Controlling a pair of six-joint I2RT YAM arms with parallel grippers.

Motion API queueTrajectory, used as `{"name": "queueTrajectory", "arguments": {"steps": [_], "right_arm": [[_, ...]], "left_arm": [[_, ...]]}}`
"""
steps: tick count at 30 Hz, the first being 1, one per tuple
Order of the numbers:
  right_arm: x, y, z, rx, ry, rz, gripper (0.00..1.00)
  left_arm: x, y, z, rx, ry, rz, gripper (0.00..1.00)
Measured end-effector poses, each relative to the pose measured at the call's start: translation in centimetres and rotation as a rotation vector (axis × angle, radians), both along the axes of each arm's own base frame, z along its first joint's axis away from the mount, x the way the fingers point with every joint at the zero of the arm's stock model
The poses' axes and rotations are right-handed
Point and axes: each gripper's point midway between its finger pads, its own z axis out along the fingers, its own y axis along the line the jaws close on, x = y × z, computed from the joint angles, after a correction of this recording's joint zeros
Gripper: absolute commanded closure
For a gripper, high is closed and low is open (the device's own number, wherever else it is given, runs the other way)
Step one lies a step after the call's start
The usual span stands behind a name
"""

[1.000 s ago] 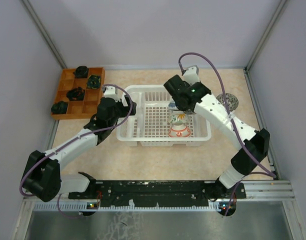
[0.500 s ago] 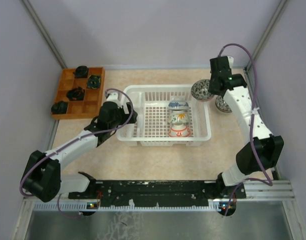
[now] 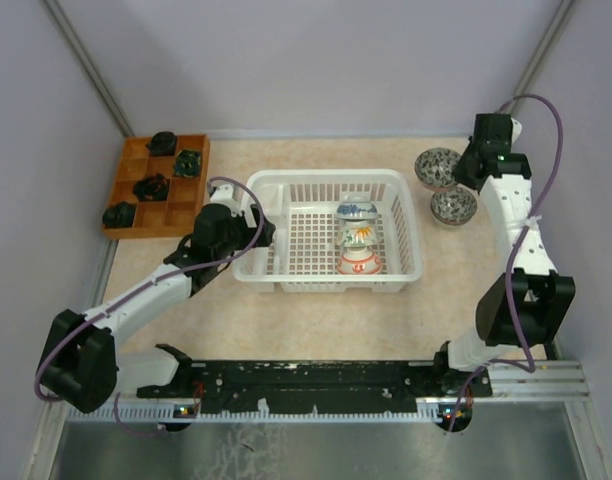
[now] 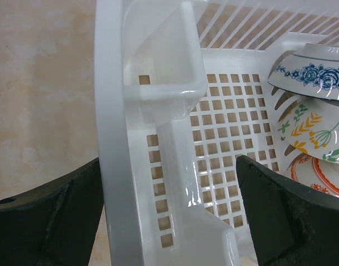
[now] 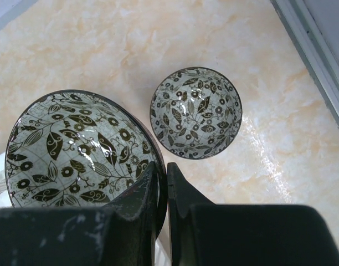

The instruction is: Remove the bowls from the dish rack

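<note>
Top external view pretty much tells it: the dish rack point(image 3: 306, 178) is sat mid-desk point(image 3: 316, 320), and 3 bowls are stood on edge in a row toward its right side: a blue floral bowl point(image 4: 311, 72), an orange-and-green sprig bowl point(image 4: 316, 130) and a red-orange ringed bowl point(image 4: 324, 177).

Over in the far right corner, clear of the rack, the right end effector point(image 5: 163, 177) is pinched almost fully closed on the rim of a dark leaf-patterned bowl point(image 5: 81, 147). A matching smaller leaf bowl point(image 5: 196, 112) is parked on the desk just beside it, not touching. The held one isn't resting on the desk yet.

The left end effector point(image 3: 241, 215) is spread as wide as it goes, straddling the rack's left wall, with nothing clamped.

So the drop-off step looks to be in hand. Next, the held bowl needs to be lowered onto bare desk without its twin being clipped, then the fingers opened and the 3 in the rack gone after.

Counts: 5 bowls (3 racked, 1 on the desk, 1 gripped), 1 rack, 1 wooden tray point(image 3: 138, 160), 4 dark lumps point(image 3: 151, 186) in it.
</note>
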Motion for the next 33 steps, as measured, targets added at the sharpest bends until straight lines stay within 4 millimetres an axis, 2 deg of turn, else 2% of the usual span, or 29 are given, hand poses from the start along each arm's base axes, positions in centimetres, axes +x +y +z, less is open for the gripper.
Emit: {"name": "queueTrajectory", "arguments": {"steps": [6, 12, 23, 33], "right_arm": [[-0.6, -1.7, -3.2, 0.050, 0.033, -0.072, 1.00], [-1.6, -2.6, -6.3, 0.074, 0.081, -0.120, 1.00], [-1.8, -4.4, -7.9, 0.083, 0.070, -0.194, 1.00], [-1.5, -5.9, -7.9, 0.080, 0.041, -0.230, 1.00]], "left_arm": [[-0.2, -0.1, -0.2, -0.002, 0.005, -0.009, 0.01], [-0.4, -0.2, 0.1, -0.013, 0.000, -0.015, 0.01], [-0.4, -0.3, 0.1, -0.016, 0.000, -0.022, 0.01], [-0.4, -0.3, 0.1, -0.017, 0.000, -0.023, 0.01]]}}
